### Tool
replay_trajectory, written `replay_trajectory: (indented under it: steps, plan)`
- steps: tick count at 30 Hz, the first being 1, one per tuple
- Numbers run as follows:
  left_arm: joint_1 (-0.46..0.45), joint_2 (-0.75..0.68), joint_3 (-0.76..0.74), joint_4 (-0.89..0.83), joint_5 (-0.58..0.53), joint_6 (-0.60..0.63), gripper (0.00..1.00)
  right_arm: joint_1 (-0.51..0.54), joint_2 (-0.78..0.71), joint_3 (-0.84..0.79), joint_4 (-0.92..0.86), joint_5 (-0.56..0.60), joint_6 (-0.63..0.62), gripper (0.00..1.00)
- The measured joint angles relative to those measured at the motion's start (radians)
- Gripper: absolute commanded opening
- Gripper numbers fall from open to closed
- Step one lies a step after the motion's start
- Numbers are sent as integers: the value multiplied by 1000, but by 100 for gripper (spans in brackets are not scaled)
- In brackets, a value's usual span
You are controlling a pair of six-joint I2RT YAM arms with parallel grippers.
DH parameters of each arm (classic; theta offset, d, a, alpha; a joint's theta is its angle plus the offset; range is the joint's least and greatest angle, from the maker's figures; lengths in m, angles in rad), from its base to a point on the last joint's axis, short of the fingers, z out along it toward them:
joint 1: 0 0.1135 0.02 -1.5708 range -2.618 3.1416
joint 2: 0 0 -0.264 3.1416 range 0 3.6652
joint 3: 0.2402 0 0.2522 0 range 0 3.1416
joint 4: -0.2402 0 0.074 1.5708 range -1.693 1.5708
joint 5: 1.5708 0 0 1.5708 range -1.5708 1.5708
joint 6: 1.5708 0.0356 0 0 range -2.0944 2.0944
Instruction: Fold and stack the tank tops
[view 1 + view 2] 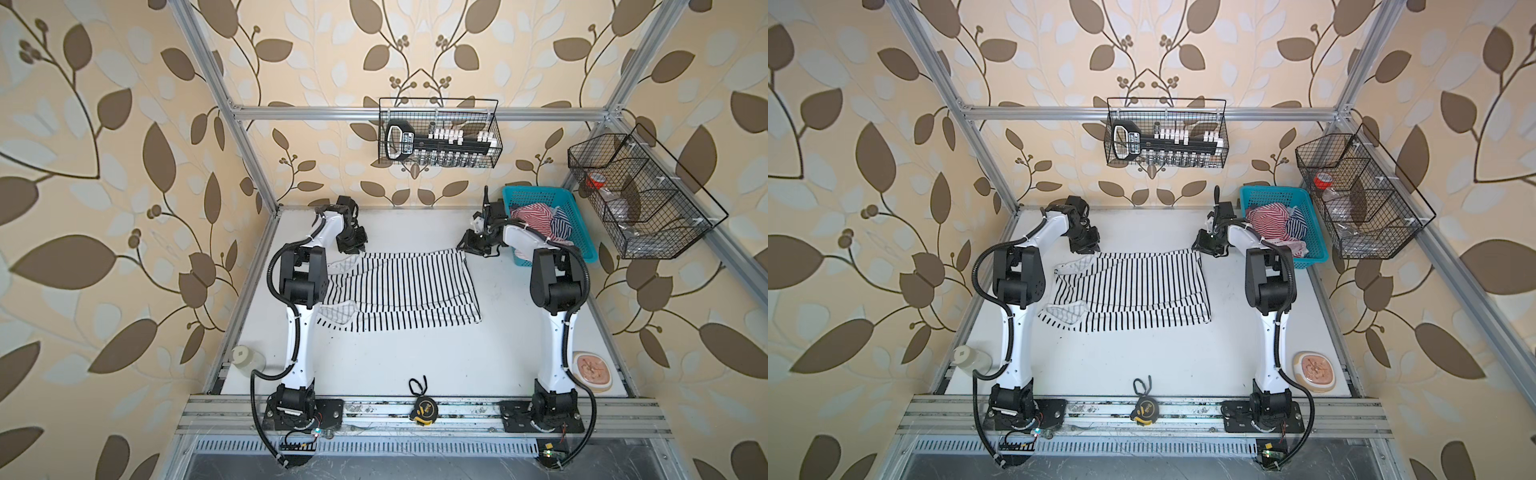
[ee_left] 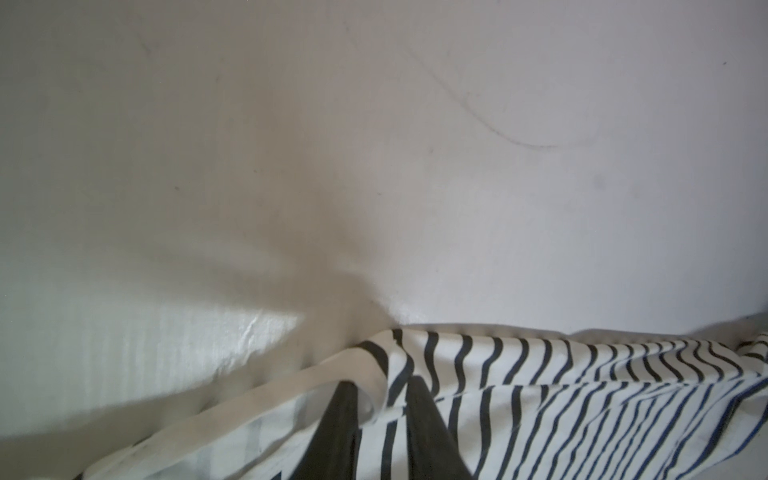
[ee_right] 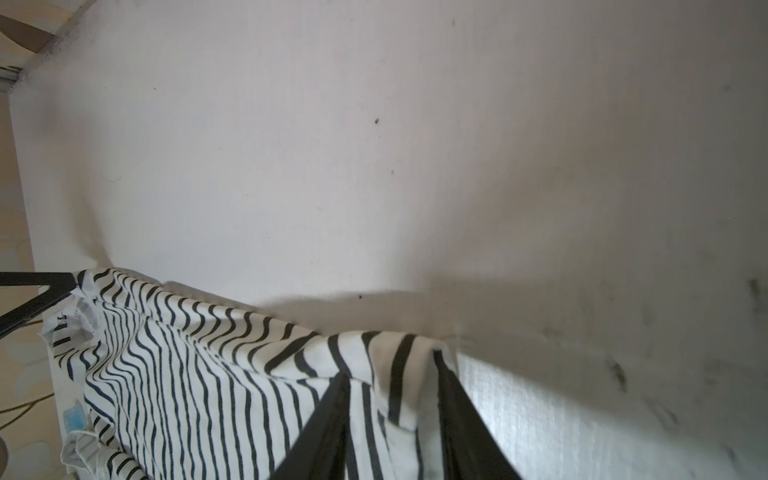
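Note:
A black-and-white tank top [image 1: 399, 291] [image 1: 1133, 291] lies spread on the white table, straps toward the left arm. My left gripper [image 1: 351, 248] [image 2: 382, 388] sits at its far left corner, fingers closing on the striped cloth beside the white trim. My right gripper [image 1: 467, 246] [image 3: 390, 365] is at the far right corner with a fold of the hem between its closing fingers. That far edge is slightly raised off the table. A red-and-white tank top [image 1: 530, 220] and a navy-and-white tank top [image 1: 561, 226] lie crumpled in the turquoise basket [image 1: 536, 192].
The basket stands at the back right, just behind the right arm. A tape measure [image 1: 422, 409] lies on the front rail. A clear bottle [image 1: 247, 361] is at the left edge and a round pinkish dish [image 1: 590, 372] at the right. Wire baskets [image 1: 438, 133] hang on the walls.

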Motion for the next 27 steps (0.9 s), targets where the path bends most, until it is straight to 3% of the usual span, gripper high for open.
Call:
replay_trajectory:
  steps: [13,20,27]
  plan:
    - [0,15,14,-1,2,-1,0,0,3,0,0,-1,1,0]
    - [0,15,14,-2,2,1,0,-2,2,-3,2,0,2,0]
    - [0,0,-17,1,1,6,0,-4,-87,-108,37,0,0,0]
